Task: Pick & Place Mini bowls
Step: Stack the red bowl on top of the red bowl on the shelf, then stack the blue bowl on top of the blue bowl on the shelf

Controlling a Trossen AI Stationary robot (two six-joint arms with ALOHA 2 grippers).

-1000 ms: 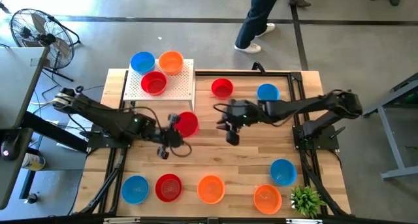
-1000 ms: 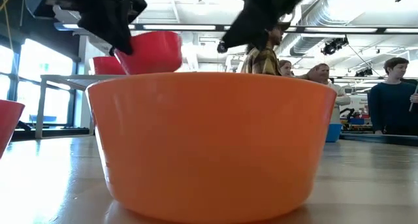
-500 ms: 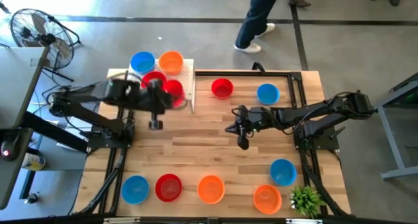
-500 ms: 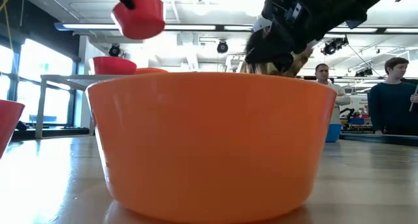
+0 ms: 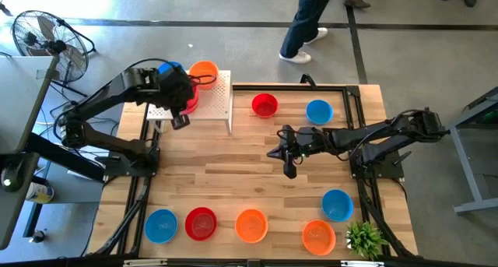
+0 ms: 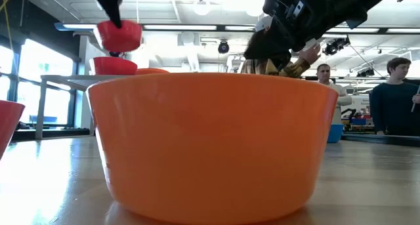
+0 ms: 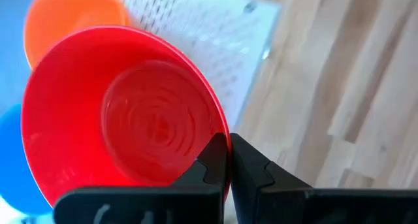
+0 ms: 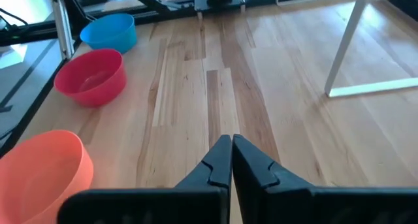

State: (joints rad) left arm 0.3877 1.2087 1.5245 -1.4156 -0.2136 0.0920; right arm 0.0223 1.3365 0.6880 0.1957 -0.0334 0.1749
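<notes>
A: Left gripper (image 7: 227, 160)?
B: Clamped on red bowl (image 7: 124, 116) rim, held over the white stand (image 5: 210, 103).
A: Right gripper (image 8: 231, 152)?
B: Fingers together, nothing held, above mid-table (image 5: 233, 162).

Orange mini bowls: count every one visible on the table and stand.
3: one glossy orange plastic bowl on the white perforated stand, two along the table's near edge. Others may hide beneath the left arm.

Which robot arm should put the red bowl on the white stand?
Left. Its tool already pinches the red bowl by the rim, right over the white stand. The right tool is shut and empty, mid-table.
</notes>
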